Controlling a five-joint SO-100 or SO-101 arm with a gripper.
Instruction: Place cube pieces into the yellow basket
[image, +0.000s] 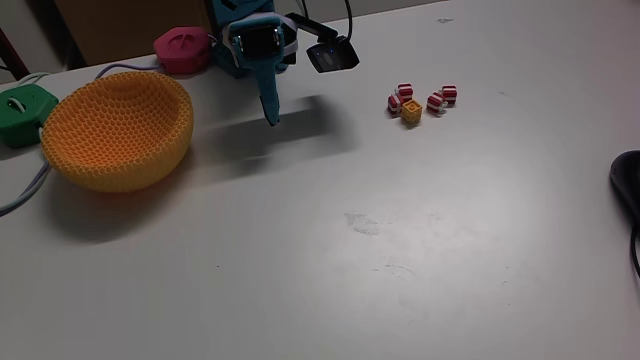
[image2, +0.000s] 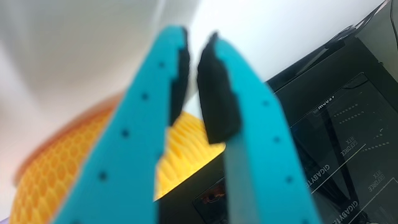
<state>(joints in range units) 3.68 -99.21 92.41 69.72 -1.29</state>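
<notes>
The yellow basket (image: 120, 130), a round bowl of honeycomb-patterned orange-yellow plastic, sits at the left of the table in the fixed view. Several tiny red-and-white striped cubes (image: 435, 102) and one yellow-orange cube (image: 411, 111) lie clustered at the back right, well apart from the basket. My teal gripper (image: 270, 118) points down at the table between basket and cubes, nearer the basket. In the wrist view the gripper (image2: 193, 43) is shut with nothing between its black pads (image2: 214, 93), and the basket (image2: 183, 140) shows behind the fingers.
A pink gadget (image: 183, 48) and a green gadget (image: 22, 108) with a cable stand behind and left of the basket. A black object (image: 628, 185) lies at the right table edge. A dark computer case (image2: 336, 124) shows in the wrist view.
</notes>
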